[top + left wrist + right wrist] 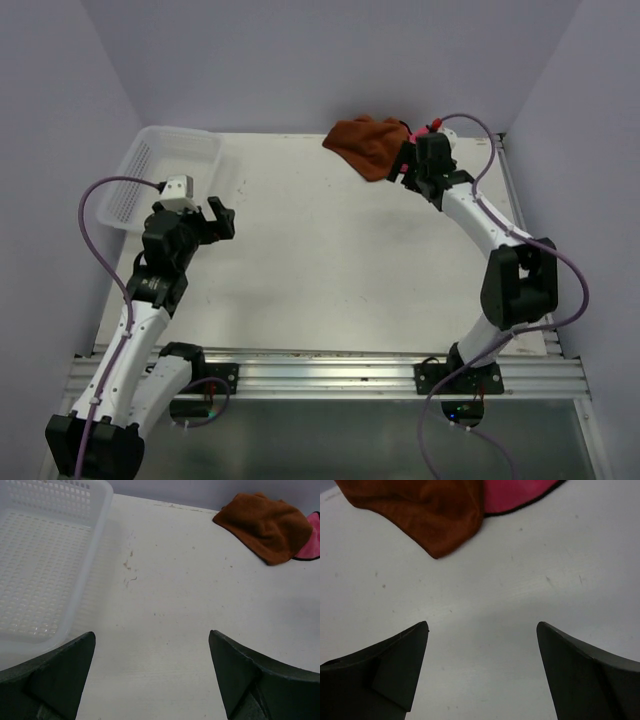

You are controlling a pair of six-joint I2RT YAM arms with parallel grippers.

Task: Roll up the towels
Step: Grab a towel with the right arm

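rust-orange fuzzy towel (pixel 368 143) at 1 o'clock, lapping bright pink dark-edged towel (pixel 515 492) | white plastic mesh basket (pixel 170 175) at 10 o'clock | left gripper (pixel 152 675) spread beside basket | right gripper (pixel 482 670) spread, just short of towels

You see a fuzzy, matt rust-orange cloth towel (pixel 265 527) and a smoother pink-red cloth towel (pixel 515 495). The basket (pixel 90 555) is translucent white perforated plastic. The table (pixel 190 595) is matt white and scuffed.
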